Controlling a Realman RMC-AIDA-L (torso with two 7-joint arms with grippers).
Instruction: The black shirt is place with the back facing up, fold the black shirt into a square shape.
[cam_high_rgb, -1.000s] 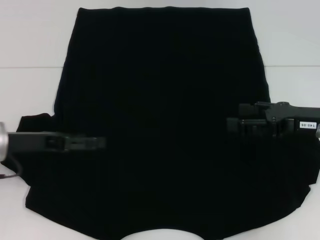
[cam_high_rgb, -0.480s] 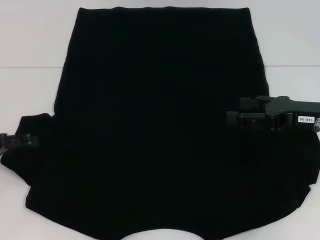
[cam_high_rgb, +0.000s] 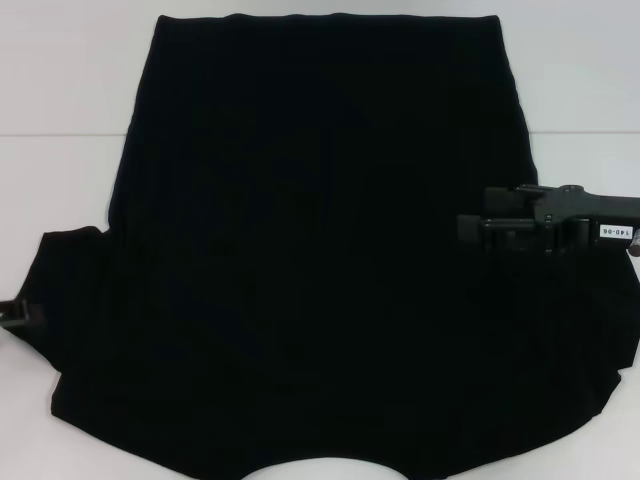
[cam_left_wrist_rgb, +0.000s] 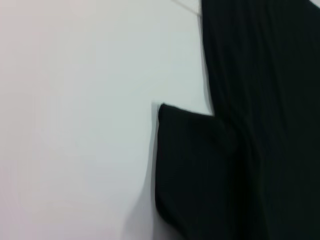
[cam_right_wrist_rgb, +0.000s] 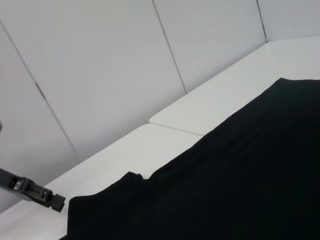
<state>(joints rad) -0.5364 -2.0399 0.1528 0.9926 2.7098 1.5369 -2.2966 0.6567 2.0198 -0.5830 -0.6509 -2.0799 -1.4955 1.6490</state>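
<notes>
The shirt (cam_high_rgb: 320, 250) lies spread flat on the white table (cam_high_rgb: 60, 90), plain black side up, covering most of the head view, with one short sleeve sticking out on the robot's left and the neck opening at the near edge.

The left tool (cam_high_rgb: 22, 311) has pulled back: a second ago it reached well over the shirt, half a second ago only its tip showed by the left sleeve, and now just a small end of it shows at the left edge of the view, beside the sleeve's outer edge. Whether its fingers are wide or narrow cannot be told. The right wrist view also catches it, low over the table just off the sleeve (cam_right_wrist_rgb: 42, 196).

The right tool (cam_high_rgb: 478, 228) hovers over the shirt's right side, a little higher in the view than before. It is wide open.

The shirt itself has not shifted.
</notes>
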